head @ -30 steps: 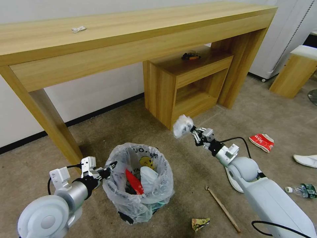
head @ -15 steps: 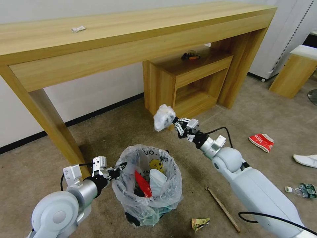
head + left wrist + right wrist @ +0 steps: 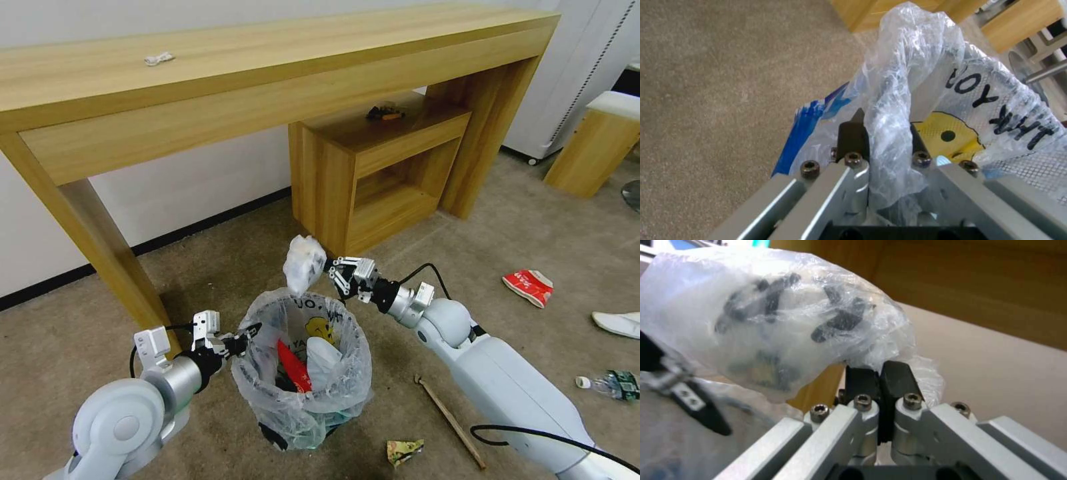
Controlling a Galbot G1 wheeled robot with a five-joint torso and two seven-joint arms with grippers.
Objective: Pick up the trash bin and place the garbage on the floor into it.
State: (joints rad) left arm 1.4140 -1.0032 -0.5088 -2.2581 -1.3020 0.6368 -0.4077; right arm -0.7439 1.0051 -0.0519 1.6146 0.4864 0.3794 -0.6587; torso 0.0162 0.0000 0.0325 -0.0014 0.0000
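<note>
Standing upright at lower centre of the head view, mouth facing up: trash bin (image 3: pixel 303 373), its clear liner bearing a yellow cartoon face and black letters, seemingly "THANK YOU". Pinching the liner's rim at the bin's left edge: left gripper (image 3: pixel 253 331). Clamping a crumpled white plastic bundle (image 3: pixel 303 263) just above the bin's far rim: right gripper (image 3: pixel 330 271). Lying on beige carpet (image 3: pixel 547 227) at right: red wrapper (image 3: pixel 529 285).

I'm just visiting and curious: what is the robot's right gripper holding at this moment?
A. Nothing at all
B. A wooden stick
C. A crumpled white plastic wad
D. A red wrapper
C: the right gripper is shut on a crumpled white plastic wad, held just above the far rim of the trash bin, while the left gripper grips the bin's bag.
</note>
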